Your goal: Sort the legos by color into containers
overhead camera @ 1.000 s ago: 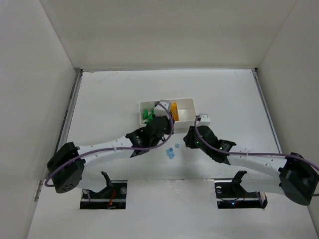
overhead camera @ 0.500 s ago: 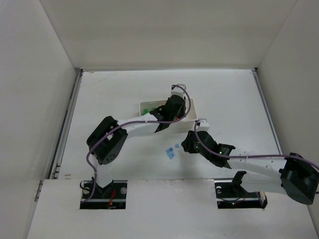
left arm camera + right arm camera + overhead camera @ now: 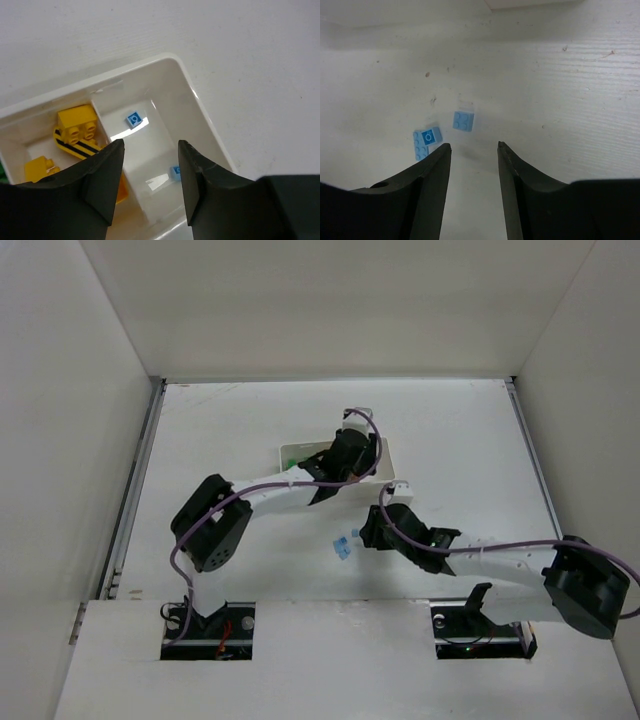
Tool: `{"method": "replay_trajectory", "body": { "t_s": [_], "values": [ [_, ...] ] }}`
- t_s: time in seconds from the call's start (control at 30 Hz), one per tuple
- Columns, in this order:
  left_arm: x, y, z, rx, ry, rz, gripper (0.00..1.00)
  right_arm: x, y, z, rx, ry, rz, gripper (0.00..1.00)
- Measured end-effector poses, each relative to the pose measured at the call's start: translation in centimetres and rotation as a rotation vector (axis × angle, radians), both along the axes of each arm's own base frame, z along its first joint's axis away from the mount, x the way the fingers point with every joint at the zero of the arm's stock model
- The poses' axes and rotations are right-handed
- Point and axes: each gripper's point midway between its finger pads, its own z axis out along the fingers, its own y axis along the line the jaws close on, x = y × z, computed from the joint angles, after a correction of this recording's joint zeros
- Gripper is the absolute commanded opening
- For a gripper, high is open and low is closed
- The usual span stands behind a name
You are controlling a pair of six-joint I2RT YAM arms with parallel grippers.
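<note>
The left gripper [image 3: 150, 150] hangs over the tray [image 3: 145, 66], with its fingers apart and nothing between them. It looks down into the end compartment, where two blue bricks [image 3: 133, 119] lie on the floor, well apart from each other. I judge that it stands there because this compartment is the one for blue. In the middle compartment, just beside, are the yellow bricks [image 3: 77, 127], one of them with black stripes. The green bricks [image 3: 292, 461] show well only in the top view, in the compartment at the other end, partly hidden by the arm. The right gripper [image 3: 474, 150] is low over the table [image 3: 560, 100], near the tray, and its fingers are also apart and hold nothing. Just ahead of its tips lie the loose bricks [image 3: 463, 121], all blue: one alone, and to its left a small group that I cannot count for sure. The single one lies almost in line with the gap between the fingers, so the gripper seems aimed to come down around it. Because the piece is tiny and its neighbours are near, a small error could push it away instead of catching it.
</note>
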Motion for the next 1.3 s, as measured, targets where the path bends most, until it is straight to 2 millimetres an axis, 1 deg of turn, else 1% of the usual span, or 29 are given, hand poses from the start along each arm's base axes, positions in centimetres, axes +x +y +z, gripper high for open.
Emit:
{"method": "replay_trajectory", "body": {
  "t_s": [0.1,0.2,0.27,0.33,0.4,0.47,0.53,0.63,0.73,0.83,0.87,0.97,1.13,1.23,1.3],
  "values": [
    [-1.2,2.0,1.6,-0.013,-0.018,0.013,0.4,0.3,0.5,-0.5,-0.021,0.013,0.003,0.49],
    [-3.1,4.9,4.1,-0.049,-0.059,0.035,0.37,0.7,1.3,-0.9,-0.036,0.024,0.007,0.48],
    [-4.7,7.0,5.5,-0.077,-0.089,0.054,0.35,0.9,1.6,-1.3,-0.047,0.032,0.008,0.45],
    [-6.7,8.6,5.9,-0.096,-0.107,0.068,0.33,1.1,1.9,-1.6,-0.059,0.041,0.006,0.44],
    [-8.7,10.1,5.2,-0.099,-0.106,0.076,0.32,1.3,2.1,-2.0,-0.07,0.049,0.004,0.42],
    [-10.7,11.4,3.7,-0.082,-0.084,0.077,0.32,1.5,2.3,-2.3,-0.08,0.055,0.002,0.42],
    [-12.4,12.4,2.1,-0.06,-0.057,0.074,0.32,1.8,2.6,-2.5,-0.087,0.059,-0.001,0.41],
    [-14.4,13.4,0.1,-0.036,-0.021,0.067,0.35,2.0,3.0,-2.6,-0.093,0.065,-0.004,0.37],
    [-15.6,13.8,-1.2,-0.019,0.004,0.058,0.37,2.3,3.1,-2.8,-0.109,0.074,-0.01,0.31],
    [-16.4,13.5,-2.0,-0.008,0.017,0.039,0.4,2.5,3.1,-3.0,-0.127,0.081,-0.023,0.3],
    [-16.7,13.2,-2.1,-0.004,0.019,0.026,0.41,2.5,3.1,-3.0,-0.131,0.08,-0.028,0.3],
    [-17.6,12.2,-2.7,0.008,0.023,-0.013,0.42,2.4,2.8,-3.0,-0.148,0.083,-0.037,0.24],
    [-18.7,10.8,-4.2,0.034,0.036,-0.066,0.45,2.2,2.4,-2.9,-0.166,0.086,-0.044,0.22],
    [-19.2,10.0,-4.9,0.043,0.042,-0.091,0.46,2.0,2.3,-1.7,-0.152,0.076,-0.04,0.22],
    [-19.5,9.5,-5.1,0.042,0.04,-0.108,0.46,2.1,2.4,0.1,-0.115,0.045,-0.036,0.22]
  ]
}}
